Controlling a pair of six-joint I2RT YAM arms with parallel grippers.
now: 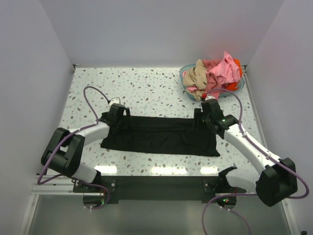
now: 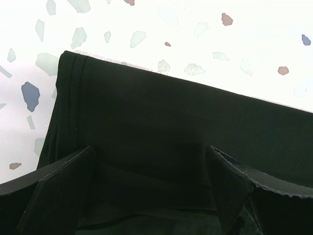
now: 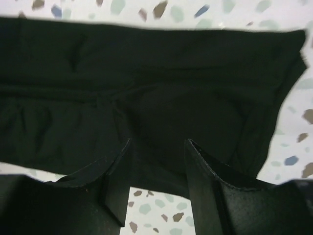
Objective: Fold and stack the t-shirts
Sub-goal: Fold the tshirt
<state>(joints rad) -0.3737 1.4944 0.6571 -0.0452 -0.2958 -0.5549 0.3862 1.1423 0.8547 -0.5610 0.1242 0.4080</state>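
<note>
The black t-shirt (image 1: 159, 136) lies flat on the table as a long folded strip. My left gripper (image 1: 119, 113) hovers over its far left corner, jaws wide open, with smooth black cloth (image 2: 161, 112) lying between its fingers (image 2: 63, 191). Over the strip's far right end, my right gripper (image 1: 205, 115) is open too; bare tabletop shows between its fingers (image 3: 205, 186) and the black t-shirt (image 3: 146, 83) spreads just ahead. Pink (image 1: 222, 68), tan (image 1: 198, 76) and orange-red (image 1: 238, 66) t-shirts are heaped in the basket.
A teal round basket (image 1: 185, 73) stands at the back right corner of the speckled table (image 1: 146, 93). White walls close in the table on the left, back and right. Both arm bases sit at the near edge.
</note>
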